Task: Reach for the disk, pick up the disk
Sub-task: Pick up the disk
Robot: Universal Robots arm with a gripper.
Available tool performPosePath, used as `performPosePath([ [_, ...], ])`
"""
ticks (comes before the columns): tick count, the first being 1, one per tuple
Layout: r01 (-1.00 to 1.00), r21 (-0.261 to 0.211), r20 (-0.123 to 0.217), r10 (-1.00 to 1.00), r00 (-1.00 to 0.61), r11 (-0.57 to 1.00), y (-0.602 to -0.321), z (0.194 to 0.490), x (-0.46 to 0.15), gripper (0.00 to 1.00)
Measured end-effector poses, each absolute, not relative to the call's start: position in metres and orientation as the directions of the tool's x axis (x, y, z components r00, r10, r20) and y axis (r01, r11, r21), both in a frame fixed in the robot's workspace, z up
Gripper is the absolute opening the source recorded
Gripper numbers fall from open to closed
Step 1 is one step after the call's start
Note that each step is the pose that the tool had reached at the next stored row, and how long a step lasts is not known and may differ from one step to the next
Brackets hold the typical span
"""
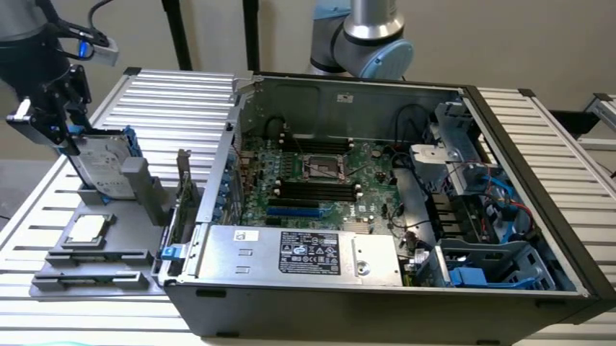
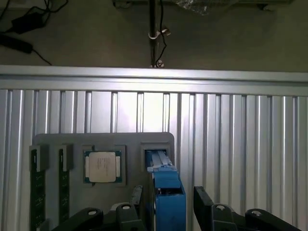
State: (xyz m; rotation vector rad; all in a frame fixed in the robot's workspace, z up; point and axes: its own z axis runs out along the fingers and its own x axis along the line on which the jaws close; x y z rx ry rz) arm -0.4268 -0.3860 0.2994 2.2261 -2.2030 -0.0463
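Nearest to the wrist camera is the claw [image 2: 167, 196]. It is wide open, and its 2 black fingers [image 2: 204, 202] stand one on each side of the blue upper edge of the disk [image 1: 101, 162], with a small gap visible on at least 1 side, so I judge that nothing is gripped yet. The disk stands upright on its edge in a slot of a grey holder [image 2: 130, 142], at the exterior view's left, just beside the open computer case [image 1: 385, 288]. I think the disk is stiff and rather heavy for its size, with smooth metal faces that may slip, and it does not like shocks. The blue plastic rails look more flexible than the metal body. A good hold would therefore be on the 2 flat faces near the upper edge and in the middle of its length, so that it does not swing. A little farther on the same holder lie a square silver chip [image 2: 102, 167] and 2 memory sticks [image 2: 34, 187]. Behind them the ribbed metal desk [image 2: 240, 144] runs to its far border.
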Motion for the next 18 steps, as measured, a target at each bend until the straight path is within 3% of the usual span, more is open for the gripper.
performPosePath([
  [18,-1.0,0.005,-0.014,-1.0,0.011,-0.011,-0.3863,0.2946,-0.4292,0.52],
])
